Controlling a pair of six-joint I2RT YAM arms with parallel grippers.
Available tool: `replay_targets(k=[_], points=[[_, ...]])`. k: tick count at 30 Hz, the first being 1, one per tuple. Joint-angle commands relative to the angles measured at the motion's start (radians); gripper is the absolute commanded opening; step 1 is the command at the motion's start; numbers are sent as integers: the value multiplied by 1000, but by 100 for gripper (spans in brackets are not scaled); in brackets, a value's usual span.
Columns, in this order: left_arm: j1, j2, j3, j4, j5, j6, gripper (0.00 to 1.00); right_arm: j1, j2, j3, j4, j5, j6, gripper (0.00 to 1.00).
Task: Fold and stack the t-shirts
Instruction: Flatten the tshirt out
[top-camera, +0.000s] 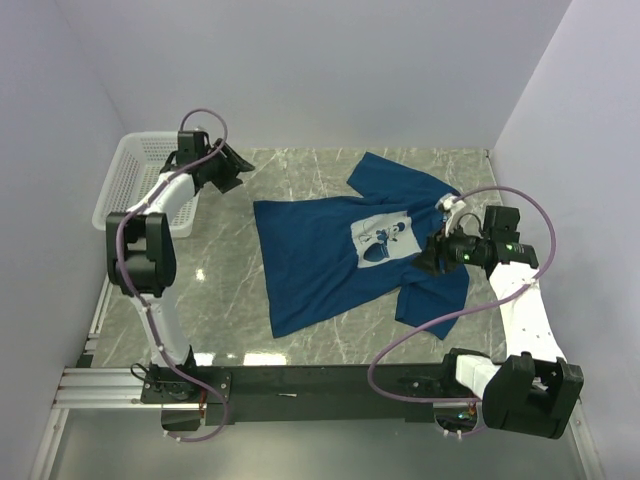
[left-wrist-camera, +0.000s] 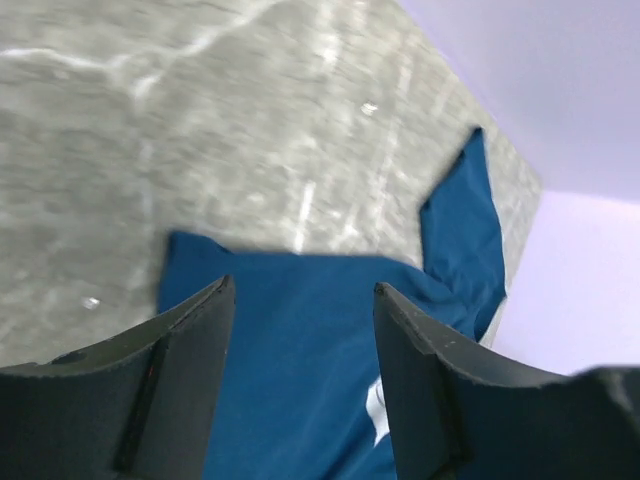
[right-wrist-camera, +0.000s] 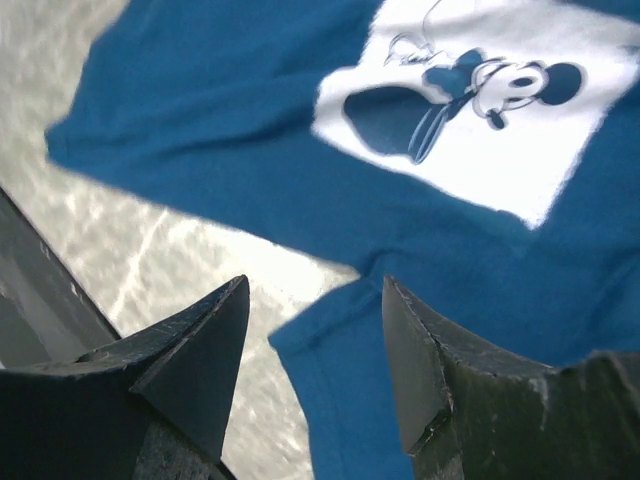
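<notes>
One dark blue t-shirt (top-camera: 310, 260) lies spread flat on the marble table, its pale square cartoon print (top-camera: 385, 240) facing up. My right gripper (top-camera: 427, 260) hovers open over the shirt's right side. In the right wrist view its gripper (right-wrist-camera: 315, 283) stands above the hem of a sleeve (right-wrist-camera: 350, 400), with the print (right-wrist-camera: 480, 140) beyond. My left gripper (top-camera: 236, 172) is open near the table's back left, clear of the shirt's left edge. From the left wrist the gripper (left-wrist-camera: 303, 288) holds nothing, and the t-shirt (left-wrist-camera: 300, 380) lies below.
A white mesh basket (top-camera: 135, 180) stands at the back left corner, right beside the left arm. Pale walls close in the table at the back and both sides. A black rail (top-camera: 330, 380) runs along the near edge.
</notes>
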Motion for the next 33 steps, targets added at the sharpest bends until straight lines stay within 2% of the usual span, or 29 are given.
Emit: replay_targets(k=[1, 2, 3, 4, 5, 6, 7, 8, 10, 12, 14, 17, 21, 25, 28, 31, 32, 33], points=[[-20, -257, -111, 70, 21, 114, 63, 5, -4, 30, -192, -79, -351, 63], [-20, -323, -168, 88, 0, 132, 66, 7, -1, 35, -356, -70, -488, 63], [-20, -395, -231, 122, -26, 149, 70, 10, 2, 35, -439, -49, -785, 63], [-20, -539, -366, 142, -40, 157, 78, 10, 2, 17, -506, -6, -919, 64], [-20, -612, -439, 160, -51, 127, 99, 8, -1, -2, -554, 103, -1035, 64], [-12, -679, -516, 168, -59, 82, 100, 8, -12, -28, -592, 182, -1207, 66], [-1, -795, -659, 173, -19, -9, 99, 7, -21, -90, -584, 254, -1265, 67], [25, -845, -729, 195, 45, -39, 99, 7, -39, -124, -524, 395, -1302, 68], [51, -974, -913, 228, 192, -93, 99, 7, -52, -199, -472, 477, -1328, 68], [36, -1048, -1024, 228, 240, -179, 90, 13, -46, -223, -478, 503, -1351, 68], [33, -1149, -1141, 175, 236, -226, 85, 37, -35, -233, -492, 464, -1331, 68], [-82, -1260, -1195, 25, 135, -242, 86, 155, -32, -284, -327, 489, -1128, 66], [-144, -1283, -1193, -122, 41, -237, 88, 232, -18, -350, -220, 536, -1052, 66], [-154, -1283, -1213, -137, 41, -242, 88, 275, 19, -362, -194, 557, -1004, 65], [-158, -1318, -1221, -137, 38, -262, 87, 297, 30, -355, -151, 588, -957, 60], [-161, -1349, -1218, -149, 38, -271, 87, 320, 45, -359, -111, 657, -938, 48], [-162, -1353, -1218, -154, 39, -271, 86, 323, 51, -358, -114, 676, -937, 32], [-162, -1363, -1215, -160, 39, -269, 86, 326, 51, -353, -122, 702, -938, 23]])
